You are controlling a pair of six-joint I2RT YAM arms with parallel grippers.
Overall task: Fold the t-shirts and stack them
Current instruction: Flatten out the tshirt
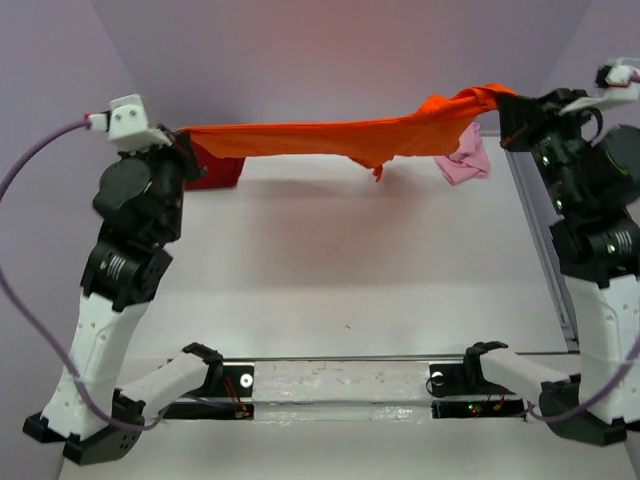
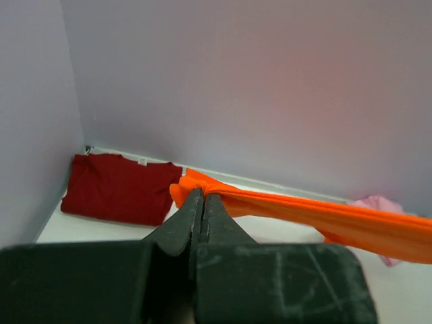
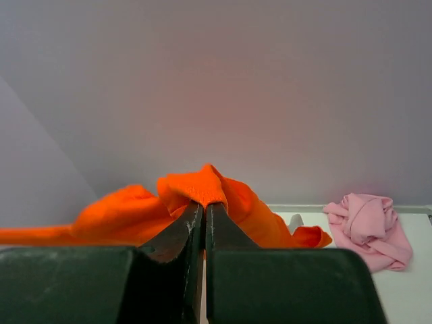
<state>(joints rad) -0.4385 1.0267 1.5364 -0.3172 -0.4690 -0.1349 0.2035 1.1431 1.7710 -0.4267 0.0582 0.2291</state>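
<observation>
Faintly, dark red t-shirt [image 2: 118, 189] tag [image 2: 142, 161] (unreadable)

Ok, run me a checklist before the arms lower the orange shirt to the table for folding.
1. The left gripper is shut on the orange shirt: ok.
2. The right gripper is shut on its other end: ok.
3. Shirt held up off the table between both arms: ok.
4. Shirt spread flat: not ok, bunched into a band.
5. The dark red shirt lies flat, far left: ok.
6. The pink shirt apart from the orange one: ok.
</observation>
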